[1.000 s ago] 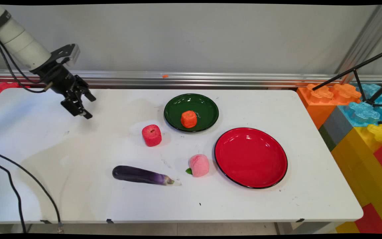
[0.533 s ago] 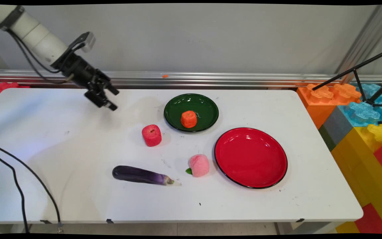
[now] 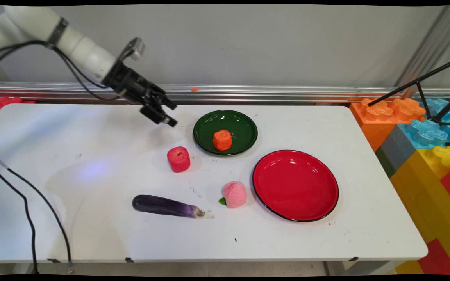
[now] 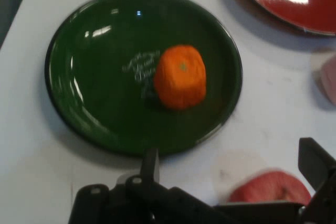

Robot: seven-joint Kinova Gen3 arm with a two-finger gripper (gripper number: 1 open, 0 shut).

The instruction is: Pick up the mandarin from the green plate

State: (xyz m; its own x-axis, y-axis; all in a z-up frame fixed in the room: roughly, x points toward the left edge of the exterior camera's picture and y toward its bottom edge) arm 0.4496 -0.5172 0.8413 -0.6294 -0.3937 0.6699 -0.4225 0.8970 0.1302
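Pincer hangs above the counter with nothing in it, fingers spread wide, angled down toward the green plate just to its right. The orange fruit sits on that plate a little off centre, upright and free on every side. The red apple stands on the counter just beside the plate's near-left rim, close under the pincer's line. Farther toward the near edge lie the eggplant and the pink peach, the peach near the bare red plate. Nothing stands between pincer and green plate.
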